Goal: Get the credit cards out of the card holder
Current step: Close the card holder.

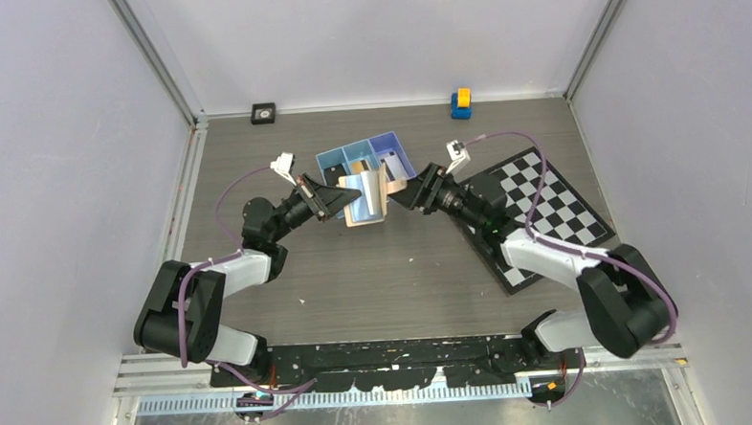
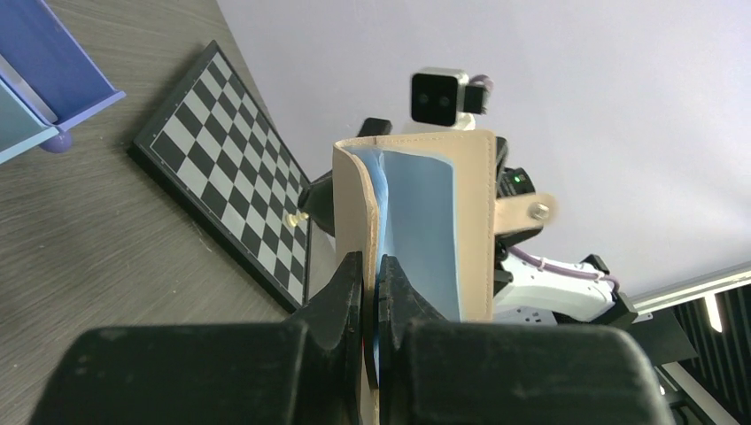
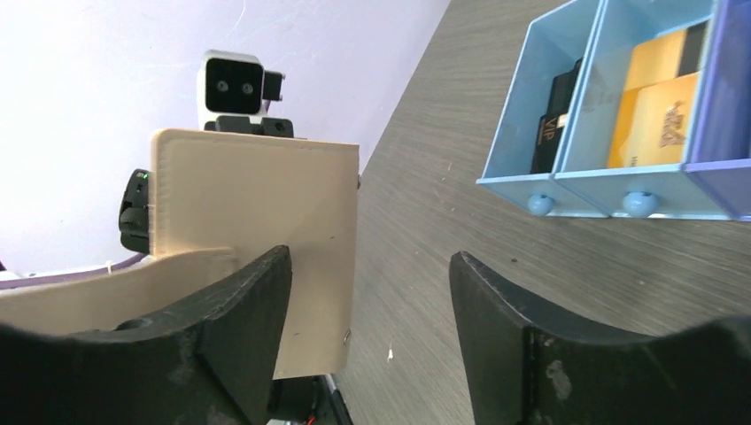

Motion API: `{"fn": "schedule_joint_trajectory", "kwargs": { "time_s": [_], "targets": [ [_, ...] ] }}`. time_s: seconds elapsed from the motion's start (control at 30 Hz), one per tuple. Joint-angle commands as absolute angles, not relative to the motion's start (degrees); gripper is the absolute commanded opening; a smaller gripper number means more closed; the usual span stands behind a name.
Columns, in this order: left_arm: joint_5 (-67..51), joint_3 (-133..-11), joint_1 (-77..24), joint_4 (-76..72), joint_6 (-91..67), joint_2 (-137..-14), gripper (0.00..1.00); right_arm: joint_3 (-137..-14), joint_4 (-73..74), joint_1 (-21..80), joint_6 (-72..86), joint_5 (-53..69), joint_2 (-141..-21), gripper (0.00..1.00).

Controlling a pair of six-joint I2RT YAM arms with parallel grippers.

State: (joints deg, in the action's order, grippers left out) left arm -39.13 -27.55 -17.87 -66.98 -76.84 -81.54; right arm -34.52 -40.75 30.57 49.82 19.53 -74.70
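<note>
The tan card holder (image 1: 367, 198) is held upright and spread open above the table, in front of the blue tray (image 1: 330, 163). My left gripper (image 2: 370, 266) is shut on one tan wall of the card holder (image 2: 474, 221), whose pale blue lining faces me. Its snap tab (image 2: 531, 211) sticks out to the right. My right gripper (image 3: 367, 266) stands open beside the card holder (image 3: 257, 195), whose outer face lies just past the left finger. Credit cards lie in the tray: a black one (image 3: 553, 124) and an orange one (image 3: 660, 111).
A checkerboard mat (image 1: 544, 210) lies under the right arm. A yellow and blue block (image 1: 460, 102) and a small black square (image 1: 263, 113) sit at the back wall. Enclosure walls rise on both sides.
</note>
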Motion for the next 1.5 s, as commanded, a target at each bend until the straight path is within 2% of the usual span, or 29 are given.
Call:
{"fn": "schedule_joint_trajectory", "kwargs": {
  "time_s": [0.0, 0.4, 0.63, 0.73, 0.8, 0.83, 1.03, 1.17, 1.37, 1.47],
  "targets": [
    [-40.64, -29.37, -17.58, -72.15, -77.49, -80.63, 0.00, -38.50, -49.52, 30.73, 54.71, 27.77, -81.02, 0.67],
    [-41.77, -30.45, -18.94, -71.74, -76.98, -80.30, 0.00, -40.92, -54.18, 31.29, 57.92, 33.81, -85.55, 0.53],
    [-41.97, -31.06, -19.60, -71.19, -76.64, -80.93, 0.00, -41.32, -61.90, 31.36, 63.34, 37.40, -88.47, 0.44],
    [-41.83, -31.19, -19.60, -71.05, -76.69, -81.16, 0.01, -41.44, -65.51, 31.35, 65.72, 38.45, -90.06, 0.34],
    [-41.54, -30.96, -19.48, -70.73, -76.58, -81.03, 0.07, -41.54, -65.83, 31.30, 66.12, 38.47, -90.22, 0.25],
    [-41.33, -30.58, -19.24, -70.47, -76.46, -80.80, 0.11, -41.48, -64.87, 31.18, 65.75, 37.93, -89.98, 0.24],
    [-39.94, -28.10, -17.26, -70.05, -76.64, -78.85, 0.39, -39.73, -52.98, 28.92, 60.34, 30.65, -85.94, 0.23],
    [-40.08, -27.88, -17.25, -71.31, -76.88, -78.86, 0.54, -39.46, -50.89, 28.42, 59.25, 29.51, -85.23, 0.22],
    [-39.66, -26.67, -17.14, -77.32, -78.27, -79.04, 0.60, -40.07, -48.86, 28.19, 59.27, 28.68, -85.99, 0.20],
    [-39.55, -26.28, -17.05, -79.03, -78.02, -78.46, 0.69, -40.08, -49.78, 27.95, 59.96, 29.39, -86.66, 0.20]
  ]
}}
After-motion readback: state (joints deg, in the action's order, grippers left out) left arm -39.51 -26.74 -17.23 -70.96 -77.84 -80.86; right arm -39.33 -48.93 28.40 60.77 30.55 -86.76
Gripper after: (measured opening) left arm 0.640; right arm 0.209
